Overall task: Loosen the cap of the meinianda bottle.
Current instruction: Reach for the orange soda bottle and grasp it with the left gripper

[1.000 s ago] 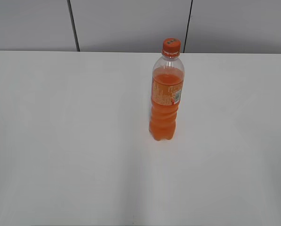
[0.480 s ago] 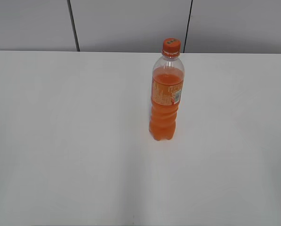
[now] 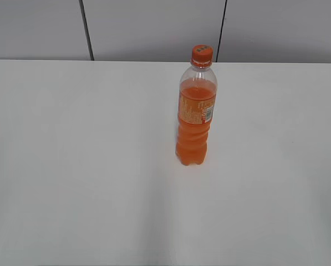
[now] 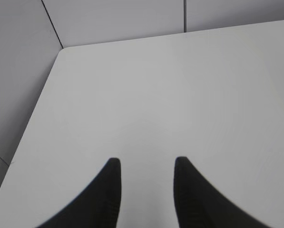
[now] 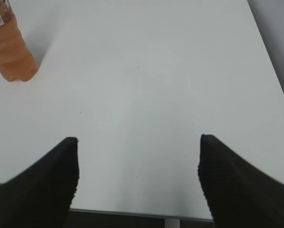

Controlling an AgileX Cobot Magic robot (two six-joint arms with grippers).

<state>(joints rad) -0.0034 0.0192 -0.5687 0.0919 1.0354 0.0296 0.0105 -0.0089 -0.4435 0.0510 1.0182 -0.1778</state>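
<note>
The meinianda bottle (image 3: pixel 196 113) stands upright on the white table (image 3: pixel 87 166), right of centre in the exterior view, with orange liquid and an orange label. Its orange cap (image 3: pixel 202 54) sits on the neck. Neither gripper shows in the exterior view. The bottle's lower part shows at the top left of the right wrist view (image 5: pixel 8 52). My right gripper (image 5: pixel 138 142) is wide open and empty, over the table's near edge, far from the bottle. My left gripper (image 4: pixel 145 164) is open and empty over bare table; the bottle is out of that view.
A grey panelled wall (image 3: pixel 154 27) runs behind the table. The table's far left corner (image 4: pixel 63 47) shows in the left wrist view. The table's front edge (image 5: pixel 132 213) and right edge (image 5: pixel 270 71) show in the right wrist view.
</note>
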